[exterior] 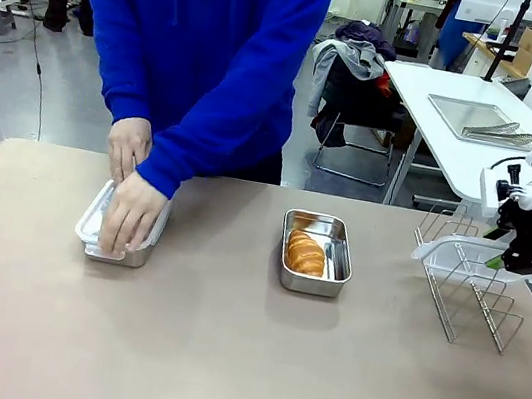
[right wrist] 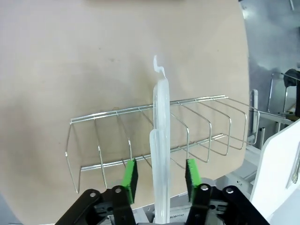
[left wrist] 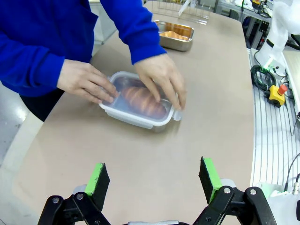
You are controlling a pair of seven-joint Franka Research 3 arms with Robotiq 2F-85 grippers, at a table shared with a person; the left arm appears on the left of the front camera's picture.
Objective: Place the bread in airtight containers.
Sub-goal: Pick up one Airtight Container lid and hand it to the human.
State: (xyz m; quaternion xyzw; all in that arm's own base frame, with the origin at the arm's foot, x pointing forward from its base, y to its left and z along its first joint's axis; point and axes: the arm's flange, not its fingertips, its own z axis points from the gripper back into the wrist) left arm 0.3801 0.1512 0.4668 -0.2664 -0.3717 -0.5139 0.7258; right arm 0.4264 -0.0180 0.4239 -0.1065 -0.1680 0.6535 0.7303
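A person's two hands press a clear lid [left wrist: 123,108] onto the left steel tin [exterior: 89,232]; a croissant [left wrist: 140,101] shows through the lid. The second tin [exterior: 311,286] stands uncovered at mid-table with a croissant [exterior: 305,254] in its left half; the left wrist view shows this tin [left wrist: 180,45] farther off. My left gripper [left wrist: 154,183] hovers open over bare table, well short of the covered tin. My right gripper [right wrist: 161,178] is open at the wire rack [right wrist: 211,122], its green pads on either side of the second clear lid [right wrist: 161,122] with a gap on each side. That lid [exterior: 450,251] sits over the rack [exterior: 477,304].
The rack stands near the table's right edge. The person in a blue top [exterior: 200,37] stands at the far side. Behind, a white table carries a flat metal tray [exterior: 462,114] with tongs, and clothes hang on a chair [exterior: 357,72].
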